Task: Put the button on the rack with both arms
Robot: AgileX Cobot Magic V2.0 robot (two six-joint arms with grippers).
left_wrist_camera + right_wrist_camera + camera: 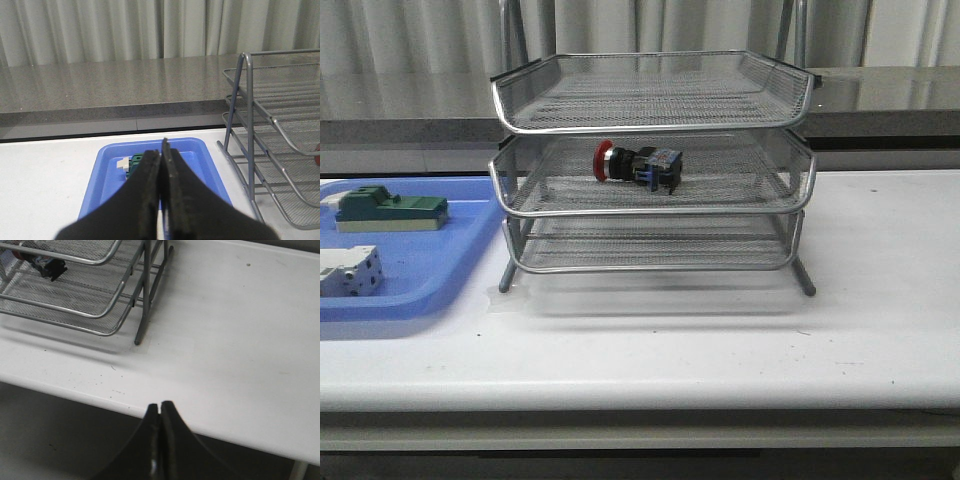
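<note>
Now we saw the button lying on its side in the middle tier of the rack, red head toward the desk's left edge; the rack stood mid-desk, nearer the far edge; a blue tray just beside it at the left edge held a green block and a white block; our left gripper had its fingers pressed together, empty, above the tray; our right gripper was likewise closed and empty at the near edge.

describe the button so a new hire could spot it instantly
Find the three-tier silver wire rack in the middle of the white table. On its middle tier lies the button, on its side: the only thing in the rack, with a red mushroom head.
</note>
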